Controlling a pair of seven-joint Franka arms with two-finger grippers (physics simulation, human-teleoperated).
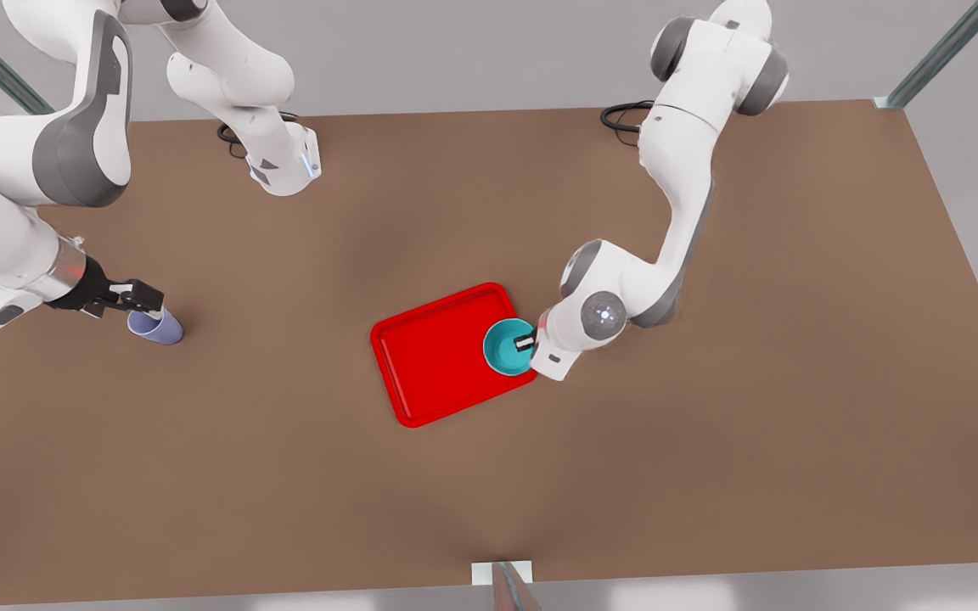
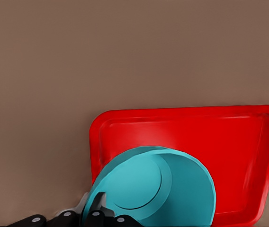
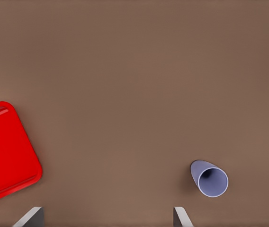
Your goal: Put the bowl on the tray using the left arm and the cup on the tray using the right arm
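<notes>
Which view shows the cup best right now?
The right wrist view: the cup stands apart from the tray, its mouth visible. In the front view the right gripper partly hides the cup.

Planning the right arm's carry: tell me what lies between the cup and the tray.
Nothing: in the front view, only bare brown table lies between the cup and the tray.

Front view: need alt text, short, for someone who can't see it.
A white robot arm on the front view's right holds a teal bowl by its rim over the right edge of a red tray at the middle of a brown table. On the front view's left, the other arm's open gripper hovers by a lavender cup.
</notes>
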